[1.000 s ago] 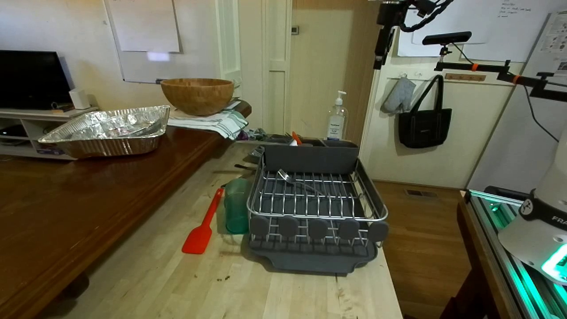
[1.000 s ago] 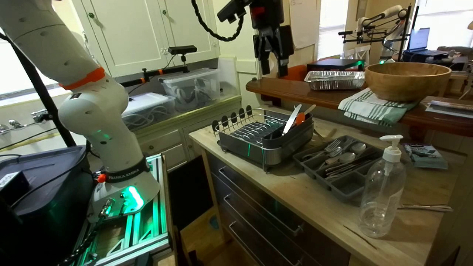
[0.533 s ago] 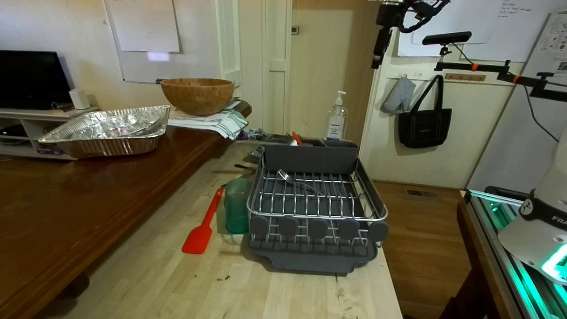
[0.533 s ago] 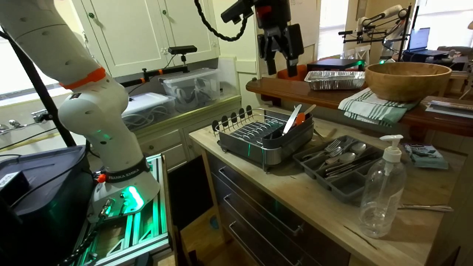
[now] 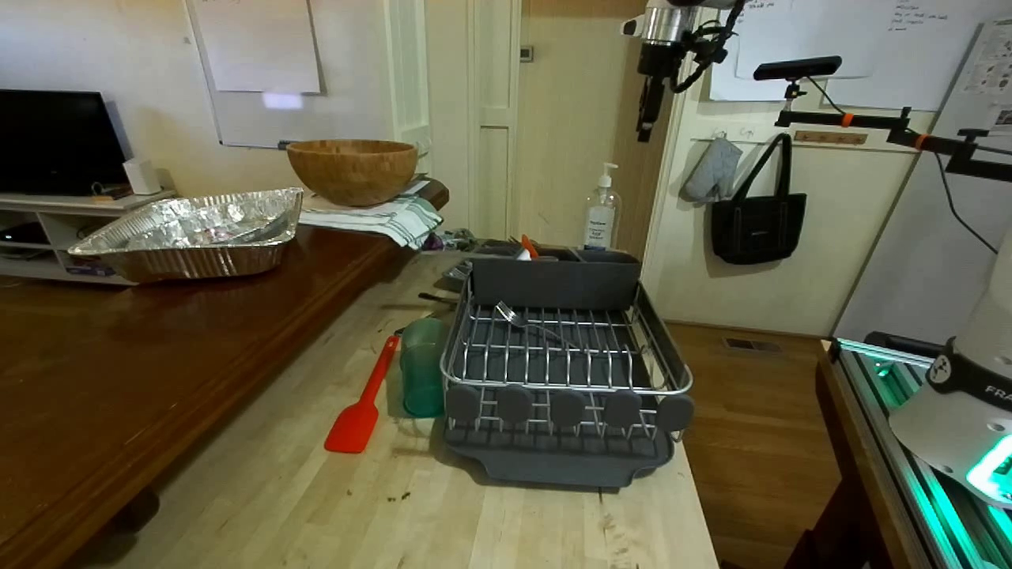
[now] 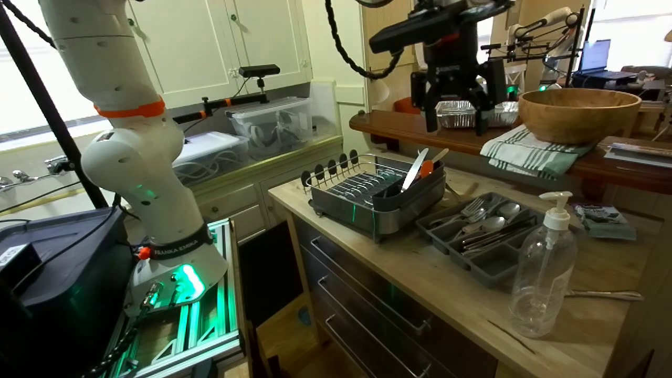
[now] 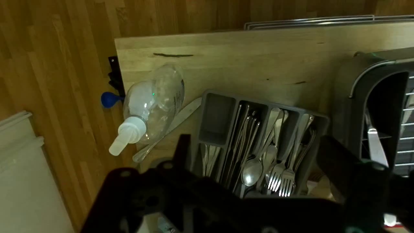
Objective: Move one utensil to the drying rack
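Utensils [image 7: 270, 152] lie in the grey cutlery tray [image 7: 216, 116] below me, forks [image 7: 286, 181] and spoons [image 7: 251, 172] among them — and I cannot tell which single piece is meant for the drying rack [image 6: 344, 212]. My gripper [image 6: 457, 127] hangs well above the counter [image 7: 258, 69], its fingers [image 7: 183, 149] spread wide with nothing between them.

What matters is how the handles run. In the wrist view their long axes go steeply up and lean a little to the right, while my fingers face each other from the left and right, with the tray showing in the span between. I judge that suits a pinch across a handle, perhaps after a small turn, once I come down; how squarely I am over the tray I cannot tell.

Close packing is my worry — a finger could land on a neighbouring piece, or I could lift two. The rack sits just beside the tray, toward the right edge of the wrist view, so the carry should be short.
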Robot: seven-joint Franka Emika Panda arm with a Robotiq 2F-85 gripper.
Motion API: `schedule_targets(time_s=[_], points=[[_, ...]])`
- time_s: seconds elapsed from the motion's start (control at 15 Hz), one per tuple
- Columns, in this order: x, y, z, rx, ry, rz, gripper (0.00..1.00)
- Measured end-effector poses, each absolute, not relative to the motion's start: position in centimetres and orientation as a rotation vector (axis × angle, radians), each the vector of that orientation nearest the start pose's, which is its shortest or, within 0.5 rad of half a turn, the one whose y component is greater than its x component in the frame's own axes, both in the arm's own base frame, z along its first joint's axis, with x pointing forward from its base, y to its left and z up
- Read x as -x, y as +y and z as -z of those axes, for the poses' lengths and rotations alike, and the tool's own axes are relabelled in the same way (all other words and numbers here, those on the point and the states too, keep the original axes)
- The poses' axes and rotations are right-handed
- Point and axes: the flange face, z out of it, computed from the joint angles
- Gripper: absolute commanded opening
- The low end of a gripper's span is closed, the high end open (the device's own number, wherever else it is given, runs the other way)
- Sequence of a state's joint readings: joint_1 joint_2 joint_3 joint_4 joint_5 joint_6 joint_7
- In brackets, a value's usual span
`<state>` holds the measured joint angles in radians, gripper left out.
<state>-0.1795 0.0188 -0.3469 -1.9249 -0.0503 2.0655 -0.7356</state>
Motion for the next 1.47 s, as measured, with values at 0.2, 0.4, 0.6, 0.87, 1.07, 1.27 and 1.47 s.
schedule_targets(time_s=[0.2, 0.4, 0.6, 0.87, 1.07, 1.27, 1.47], points=[[-53.3, -28.8, -46.2, 3.223, -0.478, 0.015, 1.0], [-55.6, -28.2, -43.7, 3.208, -0.517, -0.058, 1.0], [-55.8, -28.6, -43.6, 3.209, -0.509, -0.067, 1.0], [-55.8, -28.8, -44.0, 3.21, -0.504, -0.067, 1.0], [-55.8, -28.8, -44.0, 3.209, -0.504, -0.068, 1.0], [-56.1, -28.0, -43.1, 3.211, -0.442, -0.084, 1.0], [-56.9, -25.9, -38.9, 3.182, -0.35, -0.172, 1.0]])
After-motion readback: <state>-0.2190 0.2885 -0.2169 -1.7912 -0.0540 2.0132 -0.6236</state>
